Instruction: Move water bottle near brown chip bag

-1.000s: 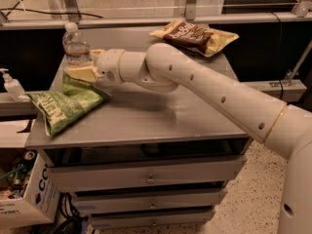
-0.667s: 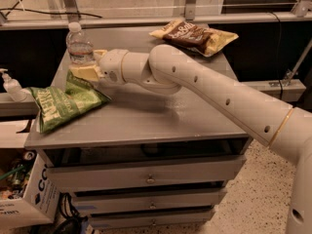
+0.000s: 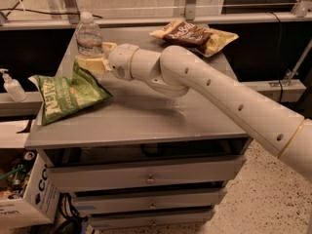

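The water bottle [image 3: 89, 33] stands upright at the far left of the desk [image 3: 161, 118], its white cap at the top and its labelled middle facing the camera. The claw [image 3: 92, 55] is clenched on the bottle's lower part. One pale finger crosses in front of the bottle's base, and the other shows just behind the bottle on its right. The near finger hides the bottom of the bottle, so whether it rests on the desk or is lifted off it cannot be told. The white arm [image 3: 219, 94] reaches in from the near right and runs across the desk to the claw.

The brown chip bag [image 3: 187, 32] lies at the far right of the desk, well apart from the bottle. A green chip bag [image 3: 66, 95] lies on the near left of the desk, just below the claw, its upper corner touching or almost touching the near finger. A small white pump bottle [image 3: 11, 86] stands on a ledge left of the desk. A cardboard box [image 3: 27, 199] sits on the floor at the near left.
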Motion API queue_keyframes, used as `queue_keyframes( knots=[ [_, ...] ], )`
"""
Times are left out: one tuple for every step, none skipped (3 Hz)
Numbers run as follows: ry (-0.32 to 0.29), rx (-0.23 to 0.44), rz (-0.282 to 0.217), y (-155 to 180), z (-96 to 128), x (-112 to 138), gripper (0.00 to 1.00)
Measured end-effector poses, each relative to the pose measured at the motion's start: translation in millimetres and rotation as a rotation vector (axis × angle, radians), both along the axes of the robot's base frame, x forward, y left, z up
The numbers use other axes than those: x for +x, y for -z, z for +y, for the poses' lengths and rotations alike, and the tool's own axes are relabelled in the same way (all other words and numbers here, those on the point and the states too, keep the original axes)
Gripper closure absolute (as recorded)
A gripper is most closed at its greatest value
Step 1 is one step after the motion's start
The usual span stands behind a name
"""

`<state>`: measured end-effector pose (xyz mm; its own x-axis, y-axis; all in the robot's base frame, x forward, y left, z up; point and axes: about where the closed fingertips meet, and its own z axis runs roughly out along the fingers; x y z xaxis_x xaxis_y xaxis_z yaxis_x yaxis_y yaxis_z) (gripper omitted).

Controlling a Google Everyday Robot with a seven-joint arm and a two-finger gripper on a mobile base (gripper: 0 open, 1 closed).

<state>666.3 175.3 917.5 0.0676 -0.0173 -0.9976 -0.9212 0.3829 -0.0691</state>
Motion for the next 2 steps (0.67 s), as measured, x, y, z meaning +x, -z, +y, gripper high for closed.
queue_keyframes(
  knots=[
    [0.002, 0.017, -0.008, -11.3, -6.0, -3.1, 1.0],
    [0.006, -0.026, -0.004, -11.0, -16.7, -8.5, 1.0]
  ],
)
